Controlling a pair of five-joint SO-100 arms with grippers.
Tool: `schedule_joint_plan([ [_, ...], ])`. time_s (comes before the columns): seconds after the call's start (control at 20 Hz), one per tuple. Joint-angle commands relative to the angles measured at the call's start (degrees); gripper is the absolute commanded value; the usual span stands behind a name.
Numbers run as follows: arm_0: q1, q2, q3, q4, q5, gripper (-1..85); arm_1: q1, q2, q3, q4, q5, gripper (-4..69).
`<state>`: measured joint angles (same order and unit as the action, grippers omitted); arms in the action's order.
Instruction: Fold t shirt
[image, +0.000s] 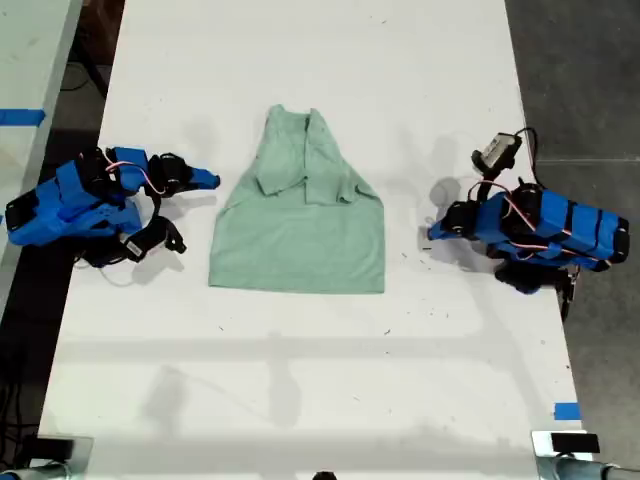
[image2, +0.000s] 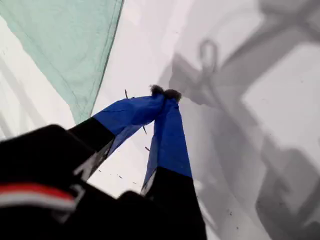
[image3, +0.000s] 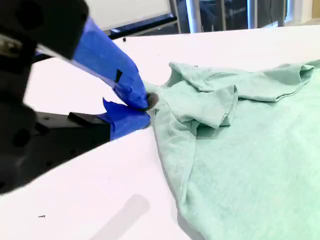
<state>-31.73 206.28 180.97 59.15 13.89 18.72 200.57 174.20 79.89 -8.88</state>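
Exterior view. Near the middle of the white table (image: 300, 60), slightly toward the upper half of the frame: the t shirt (image: 300, 235), pale mint green, collar toward the top of the frame, hem toward the bottom. Lower body flat and smooth; both sleeves turned inward and bunched over the chest. At the exterior view's right, well apart from the cloth: my first gripper (image: 432, 232), low over bare table, pointing toward the shirt. At the exterior view's left: my second gripper (image: 212, 181), tip just beside the shirt's edge below the shoulder. Two strips of blue tape: one (image: 20, 117) at the left edge, another (image: 566, 411) at the lower right.

First wrist view. My first gripper (image2: 165, 92) with blue fingers pressed together at the tips, nothing between them, over white tabletop crossed by grey shadows. A corner of the t shirt (image2: 65, 40) in the upper left of the frame, clear of the fingers.

Second wrist view. My second gripper (image3: 147, 110) with blue fingers converging until the tips nearly meet, right at the cloth's edge; cannot tell whether any fabric is pinched. The t shirt (image3: 250, 150) across the right of the frame, its folded-in sleeve rumpled near the centre.
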Motion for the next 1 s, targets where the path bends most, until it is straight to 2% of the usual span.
schedule_joint_plan([
  [0.0,0.4,0.4,0.0,-0.2,-1.5,0.0,-0.2,0.6,2.2,-0.5,0.5,-2.1],
  [0.95,-0.1,0.4,0.1,-0.4,-1.2,0.0,1.5,0.6,2.5,-0.8,1.1,-2.1],
])
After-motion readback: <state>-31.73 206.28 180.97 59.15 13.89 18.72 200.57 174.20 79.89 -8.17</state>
